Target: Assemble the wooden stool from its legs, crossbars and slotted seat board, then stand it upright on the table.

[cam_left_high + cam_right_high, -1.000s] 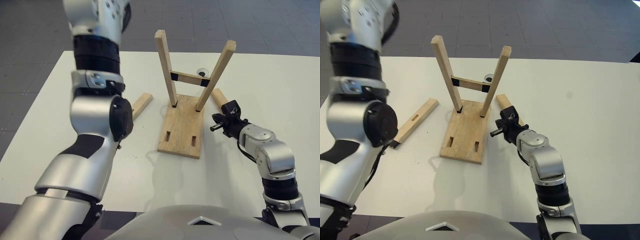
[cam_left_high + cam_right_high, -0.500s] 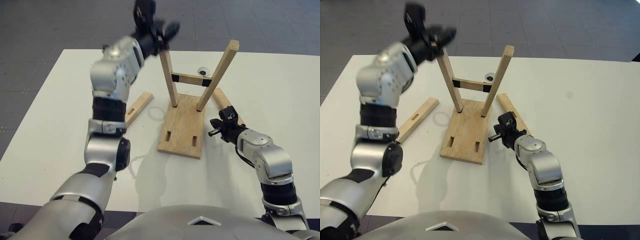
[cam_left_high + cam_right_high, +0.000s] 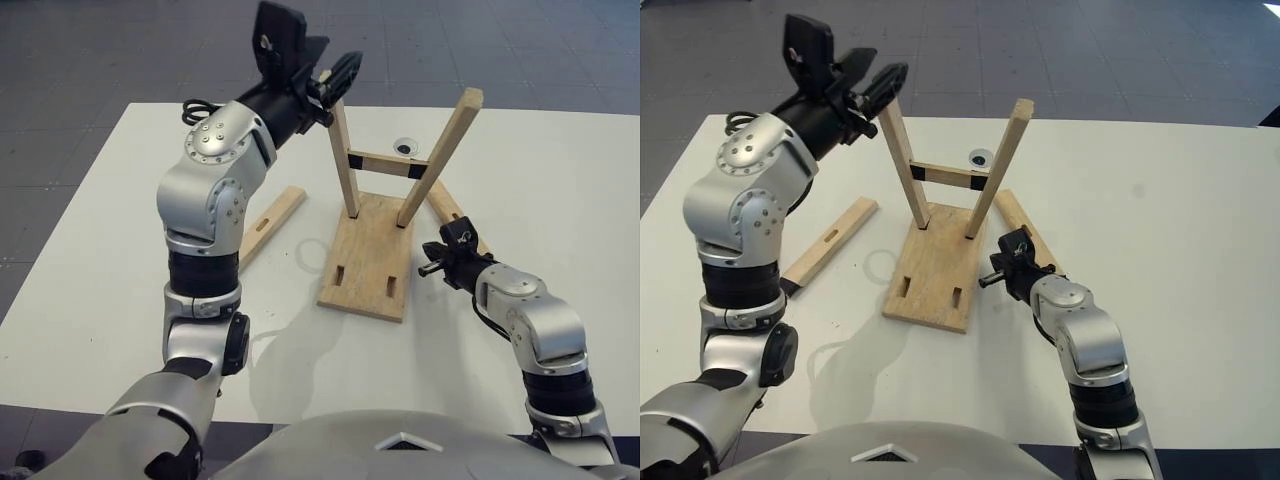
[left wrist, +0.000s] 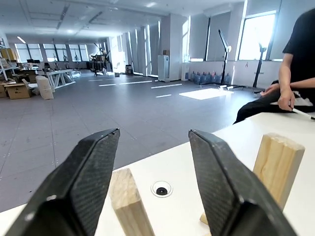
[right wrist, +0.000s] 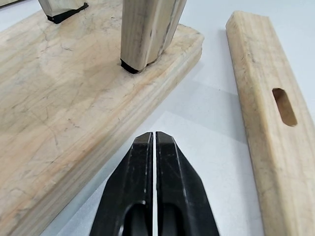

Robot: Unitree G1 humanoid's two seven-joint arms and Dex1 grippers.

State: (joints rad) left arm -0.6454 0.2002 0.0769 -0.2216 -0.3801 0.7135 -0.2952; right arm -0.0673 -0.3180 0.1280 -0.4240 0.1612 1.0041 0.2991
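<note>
Standing at roughly the halfway mark, by my reading. The seat board [image 3: 365,255] lies flat at the centre of the frame on the white counter [image 3: 120,250]. Two legs are seated in its far slots, the left leg [image 3: 345,160] and the right leg [image 3: 440,150], splayed apart toward their tops. A crossbar [image 3: 385,164] with dark ends bridges them partway up.

Left to do:
- The two near slots [image 3: 340,271] are empty.
- One loose leg [image 3: 268,222] lies left of the board, and another loose leg [image 3: 1015,220] lies along its right side; each shows a mortise.
- No second crossbar can be made out.
- The stool then has to be turned onto its feet.

The wood is pale and unfinished, square-cut, with faint grain on the board.

The left gripper [image 4: 153,142], at the upper centre of the frame, is about half open and is near the top of the left leg without clamping it. The right gripper [image 5: 155,137] sits low at right of centre, just beside the board's right edge, with its fingers pressed together on nothing.
</note>
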